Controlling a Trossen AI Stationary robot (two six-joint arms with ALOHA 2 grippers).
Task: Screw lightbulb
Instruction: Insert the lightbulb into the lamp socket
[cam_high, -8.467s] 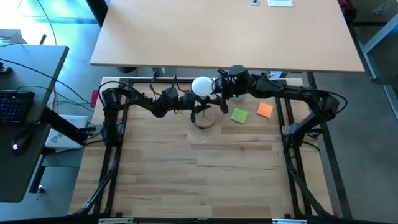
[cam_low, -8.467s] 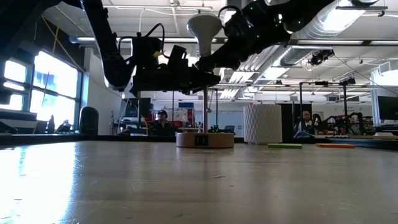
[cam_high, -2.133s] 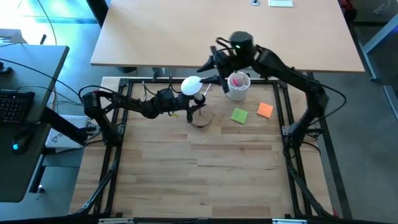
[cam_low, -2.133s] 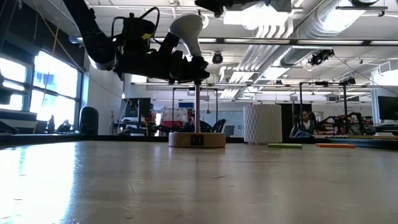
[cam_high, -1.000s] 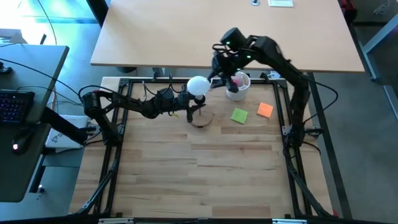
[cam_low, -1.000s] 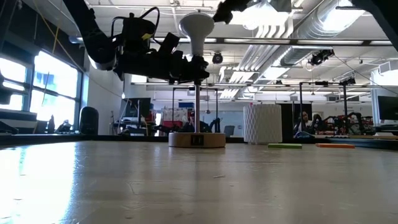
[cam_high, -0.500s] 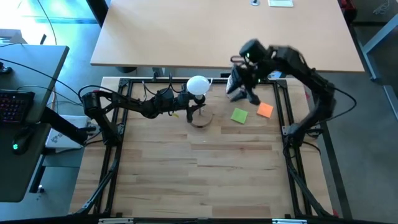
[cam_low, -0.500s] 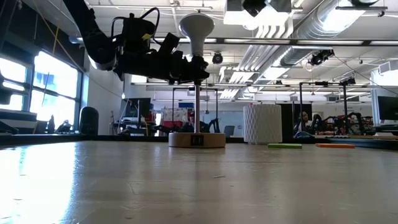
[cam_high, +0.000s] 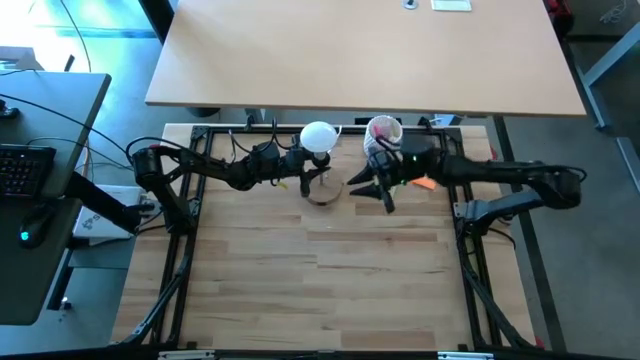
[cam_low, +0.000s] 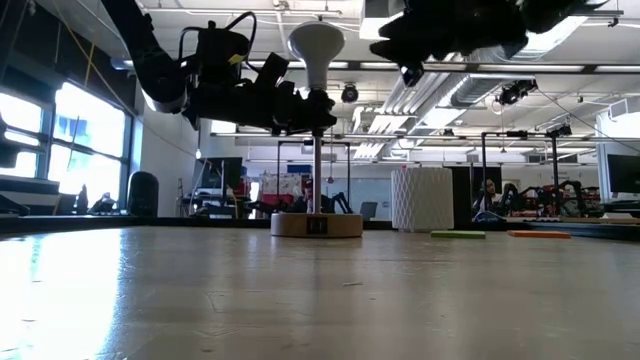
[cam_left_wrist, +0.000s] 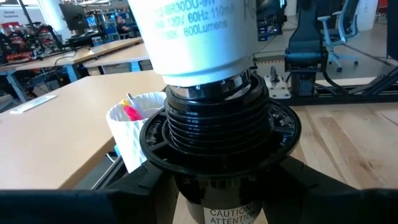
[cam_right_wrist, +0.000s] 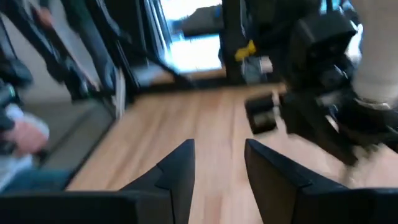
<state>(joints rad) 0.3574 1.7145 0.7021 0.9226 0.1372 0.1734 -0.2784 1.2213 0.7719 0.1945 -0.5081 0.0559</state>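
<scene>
1. Two arms worked at the table. The left gripper (cam_high: 303, 168) gripped the black socket (cam_left_wrist: 214, 140) from the left side, holding the lamp stand on its round wooden base (cam_low: 316, 224) steady.
2. The lightbulb (cam_high: 318, 137) stood upright in that socket, globe on top and screw base down, near the far middle of the table. Its long axis ran straight up and down. In the left wrist view the metal base looked partly seated, with a band of thread showing above the socket rim; whether it was fully tightened could not be told.
3. The right gripper (cam_high: 372, 188) hung to the right of the bulb, near it but apart from it, above the boards and just in front of the white cup (cam_high: 382, 133). Its fingers (cam_right_wrist: 178, 169) stood apart with nothing between them; it held nothing.
4. The bulb therefore lay to the left of the right gripper and a little farther back. The left gripper was nearer but busy with the socket, so any further turning would likely fall to the right arm, reaching left to take the globe across its upright axis.
5. An orange note (cam_high: 428, 181) lay right of that gripper.
</scene>
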